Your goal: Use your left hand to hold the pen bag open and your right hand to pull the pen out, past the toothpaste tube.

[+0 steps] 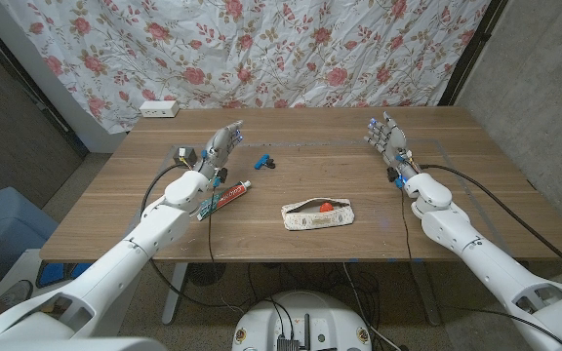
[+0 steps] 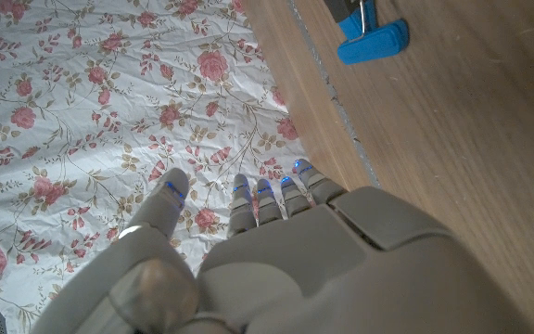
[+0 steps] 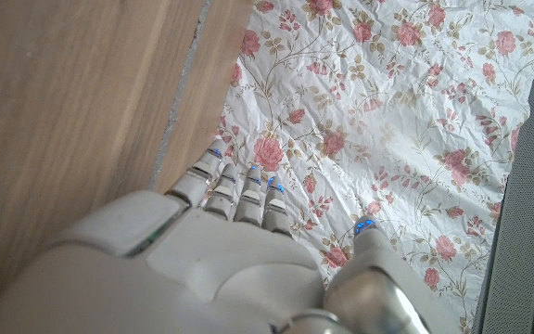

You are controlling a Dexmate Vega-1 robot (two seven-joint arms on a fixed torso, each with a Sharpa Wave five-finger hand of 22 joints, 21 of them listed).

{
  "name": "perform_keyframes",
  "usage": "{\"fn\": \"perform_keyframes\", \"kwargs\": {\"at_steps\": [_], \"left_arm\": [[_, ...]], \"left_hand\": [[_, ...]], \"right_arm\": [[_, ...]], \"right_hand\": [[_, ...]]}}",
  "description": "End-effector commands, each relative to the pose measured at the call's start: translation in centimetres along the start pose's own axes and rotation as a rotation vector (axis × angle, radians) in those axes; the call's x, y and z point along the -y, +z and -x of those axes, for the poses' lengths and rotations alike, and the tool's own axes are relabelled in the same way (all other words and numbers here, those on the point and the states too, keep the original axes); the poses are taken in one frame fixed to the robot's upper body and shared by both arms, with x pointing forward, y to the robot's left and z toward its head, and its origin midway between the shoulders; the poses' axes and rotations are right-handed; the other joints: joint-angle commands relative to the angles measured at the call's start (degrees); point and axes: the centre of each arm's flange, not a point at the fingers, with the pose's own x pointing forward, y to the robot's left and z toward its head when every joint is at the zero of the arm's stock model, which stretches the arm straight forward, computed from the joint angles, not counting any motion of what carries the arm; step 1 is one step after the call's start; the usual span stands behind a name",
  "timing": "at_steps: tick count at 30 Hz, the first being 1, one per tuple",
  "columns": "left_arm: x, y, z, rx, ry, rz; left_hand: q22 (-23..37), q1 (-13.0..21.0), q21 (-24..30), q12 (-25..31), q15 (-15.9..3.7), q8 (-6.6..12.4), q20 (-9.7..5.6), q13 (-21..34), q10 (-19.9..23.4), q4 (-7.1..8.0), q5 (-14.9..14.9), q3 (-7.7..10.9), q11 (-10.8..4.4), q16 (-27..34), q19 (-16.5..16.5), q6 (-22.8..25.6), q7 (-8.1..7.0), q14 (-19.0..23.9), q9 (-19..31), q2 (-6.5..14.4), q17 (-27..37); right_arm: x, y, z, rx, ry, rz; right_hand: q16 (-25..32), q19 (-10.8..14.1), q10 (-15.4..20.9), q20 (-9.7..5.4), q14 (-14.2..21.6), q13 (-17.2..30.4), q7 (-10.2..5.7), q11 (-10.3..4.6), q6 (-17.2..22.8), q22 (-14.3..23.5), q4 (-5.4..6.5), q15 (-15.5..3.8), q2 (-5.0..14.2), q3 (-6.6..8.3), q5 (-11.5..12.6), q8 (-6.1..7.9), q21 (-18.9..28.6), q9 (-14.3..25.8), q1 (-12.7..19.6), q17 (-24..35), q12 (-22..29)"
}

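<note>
Head view: pen bag [image 1: 318, 214] near table [image 1: 457, 146] front edge, centre, mouth open; toothpaste tube [image 1: 225, 200] toward its left. Left hand [image 1: 220, 148] and right hand [image 1: 388, 139] empty, fingers apart.

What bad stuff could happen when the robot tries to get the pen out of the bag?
1. The pen bag lies loose on the table, and the left hand is far from it. If the right hand pulls first, the bag may just slide.
2. The toothpaste tube lies right by the left arm, so reaching over could knock it.
3. The bag's opening looks narrow, so fingers might snag.
</note>
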Motion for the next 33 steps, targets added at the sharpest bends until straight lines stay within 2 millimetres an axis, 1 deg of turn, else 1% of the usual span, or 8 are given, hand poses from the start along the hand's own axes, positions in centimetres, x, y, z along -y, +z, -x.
{"fn": "perform_keyframes", "kwargs": {"at_steps": [1, 3, 11, 15, 16, 23, 30, 33], "left_arm": [[1.2, 1.6, 0.3, 0.002, -0.027, -0.084], [1.4, 1.9, 0.4, -0.003, -0.037, -0.103], [2.4, 2.6, 1.5, -0.032, -0.055, -0.172], [2.7, 3.3, 2.0, -0.032, -0.069, -0.215], [2.7, 3.4, 2.2, -0.033, -0.068, -0.226], [2.9, 4.5, 3.3, -0.028, -0.077, -0.295], [3.1, 5.1, 4.1, -0.016, -0.088, -0.343], [3.4, 5.5, 4.5, -0.024, -0.096, -0.373]], "left_hand": [[0.2, 1.3, 0.4, 0.2, -0.97, 0.60, -0.20, 0.2, 1.0, -1.19, 0.0, 0.24, -0.04, 0.3, 1.0, 1.3, -0.44, 0.6, 0.1, -0.1, 0.3], [0.2, 1.7, 0.4, 0.2, -1.11, 0.62, -0.31, 0.2, 1.2, -1.70, 0.0, 0.31, -0.37, 0.3, 1.2, 1.7, -0.67, 0.8, 0.1, -0.2, 0.3], [0.2, 2.8, 0.3, 0.2, -1.31, 0.82, -0.14, 0.2, 2.2, -2.73, 0.0, 0.44, -0.49, 0.4, 1.6, 3.3, -0.85, 1.4, 0.1, -0.2, 0.3], [0.2, 3.6, 0.3, 0.2, -1.42, 0.90, -0.22, 0.2, 2.5, -3.21, 0.0, 0.49, -0.98, 0.4, 1.9, 4.1, -0.77, 1.8, 0.1, -0.3, 0.3], [0.2, 4.1, 0.3, 0.1, -1.49, 1.04, -0.25, 0.2, 2.6, -3.39, 0.0, 0.49, -0.89, 0.4, 2.0, 4.7, -1.13, 1.9, 0.1, -0.5, 0.3], [0.2, 5.4, 0.3, 0.2, -1.77, 1.25, -0.26, 0.2, 3.7, -3.68, 0.0, 0.50, -1.04, 0.4, 2.6, 6.1, -1.35, 2.7, 0.1, -0.8, 0.3], [0.2, 7.2, 0.3, 0.3, -2.17, 1.67, -0.38, 0.2, 5.1, -3.74, 0.0, 0.42, -1.64, 0.5, 3.4, 8.8, -1.57, 3.8, 0.1, -1.3, 0.2], [0.2, 7.7, 0.3, 0.4, -2.25, 1.74, -0.41, 0.2, 5.6, -3.77, 0.0, 0.37, -1.57, 0.5, 3.4, 9.4, -1.66, 4.0, 0.1, -1.5, 0.2]], "right_arm": [[0.5, -0.2, 0.8, 0.010, -0.022, -0.001], [0.6, -0.2, 0.9, 0.010, -0.024, 0.002], [0.7, -0.2, 0.9, 0.009, -0.022, 0.009], [0.7, -0.3, 0.8, 0.009, -0.019, 0.008], [0.7, -0.3, 0.8, 0.010, -0.018, 0.008], [0.6, -0.4, 0.5, 0.011, -0.008, 0.008], [0.5, -0.6, 0.2, 0.010, 0.001, 0.005], [0.5, -0.6, 0.0, 0.009, 0.004, 0.006]], "right_hand": [[0.0, 0.1, 0.4, -0.31, 0.4, 0.1, 0.14, -0.07, 0.6, 0.1, 0.07, -0.10, 0.42, 0.63, 0.5, 0.49, 0.4, 0.1, -0.1, 0.0, 0.2], [0.0, 0.1, 0.4, -0.31, 0.4, 0.1, 0.12, -0.10, 0.7, 0.1, 0.04, -0.06, 0.43, 0.67, 0.5, 0.49, 0.4, 0.1, -0.1, -0.1, 0.2], [-0.1, 0.1, 0.5, -0.43, 0.5, 0.1, 0.05, -0.11, 0.9, 0.1, -0.01, -0.18, 0.56, 0.80, 0.5, 0.53, 0.5, 0.1, -0.1, -0.3, 0.3], [-0.1, 0.2, 0.5, -0.45, 0.5, 0.1, 0.07, -0.17, 0.9, 0.1, -0.03, -0.15, 0.61, 0.86, 0.5, 0.53, 0.5, 0.1, -0.1, -0.4, 0.3], [-0.1, 0.2, 0.5, -0.46, 0.5, 0.1, 0.05, -0.17, 0.9, 0.1, -0.04, -0.17, 0.62, 0.88, 0.5, 0.52, 0.5, 0.1, -0.1, -0.4, 0.2], [-0.1, 0.2, 0.6, -0.48, 0.6, 0.1, 0.03, -0.17, 1.0, 0.1, -0.07, -0.17, 0.69, 0.98, 0.5, 0.49, 0.5, 0.1, -0.1, -0.6, 0.2], [-0.1, 0.3, 0.6, -0.51, 0.7, 0.0, -0.01, -0.17, 1.1, 0.1, -0.11, -0.14, 0.75, 1.07, 0.5, 0.50, 0.5, 0.1, -0.1, -0.7, 0.2], [-0.1, 0.3, 0.6, -0.53, 0.7, 0.0, -0.01, -0.21, 1.1, 0.1, -0.12, -0.12, 0.78, 1.12, 0.5, 0.50, 0.5, 0.1, -0.1, -0.8, 0.2]]}}
